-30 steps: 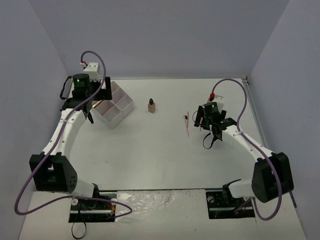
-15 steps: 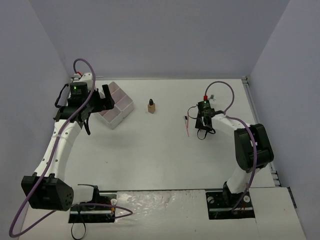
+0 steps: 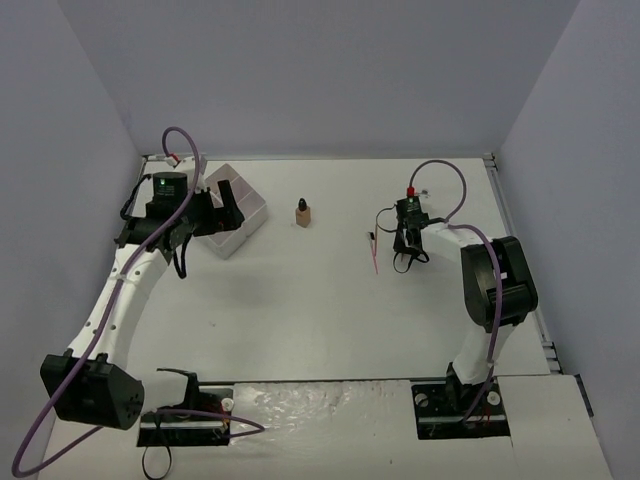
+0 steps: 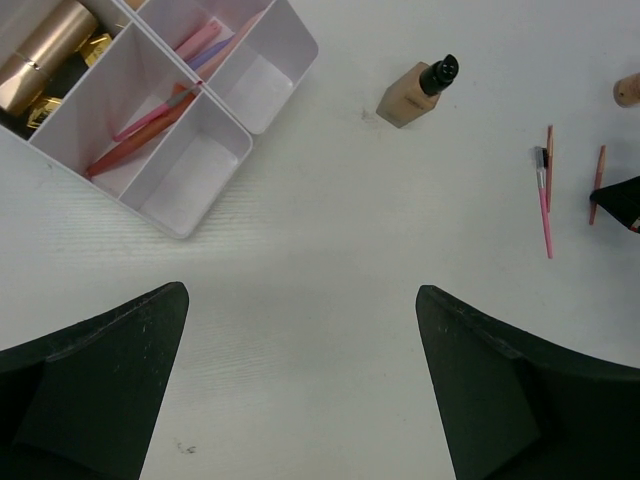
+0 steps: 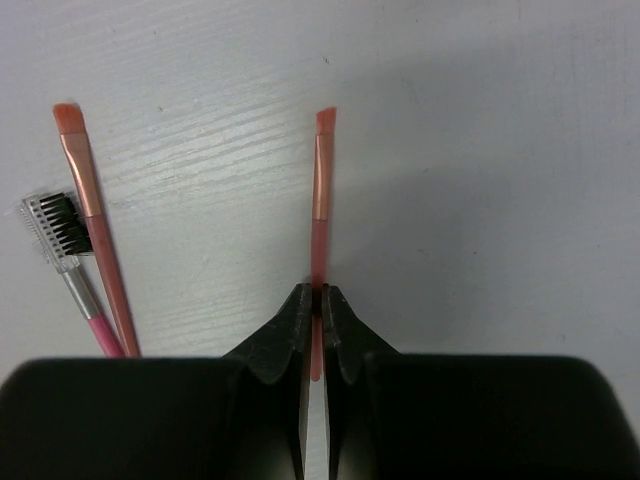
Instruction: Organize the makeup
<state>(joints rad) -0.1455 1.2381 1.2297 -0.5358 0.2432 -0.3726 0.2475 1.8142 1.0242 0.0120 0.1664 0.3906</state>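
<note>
My right gripper (image 5: 318, 300) is shut on a thin red stick (image 5: 320, 190) that lies on the white table; its brush tip points away from me. To its left lie an orange-tipped stick (image 5: 85, 190) and a pink spoolie brush (image 5: 62, 235). From above, that gripper (image 3: 404, 236) sits just right of the pink stick (image 3: 375, 255). A tan dark-capped bottle (image 3: 303, 211) stands mid-table. My left gripper (image 4: 302, 292) hangs open with nothing in it, near the white box (image 4: 180, 215), which holds pink and red sticks (image 4: 150, 125) and a gold lipstick tube (image 4: 40, 50).
In the left wrist view the tan bottle (image 4: 415, 92) stands right of the box, with a second tan bottle at the right edge. Two box compartments show bare floors. Grey walls enclose the table on three sides.
The right gripper's jaws have closed on the red stick, and that arm has folded in towards it. The left arm has swung right, beside the box.
</note>
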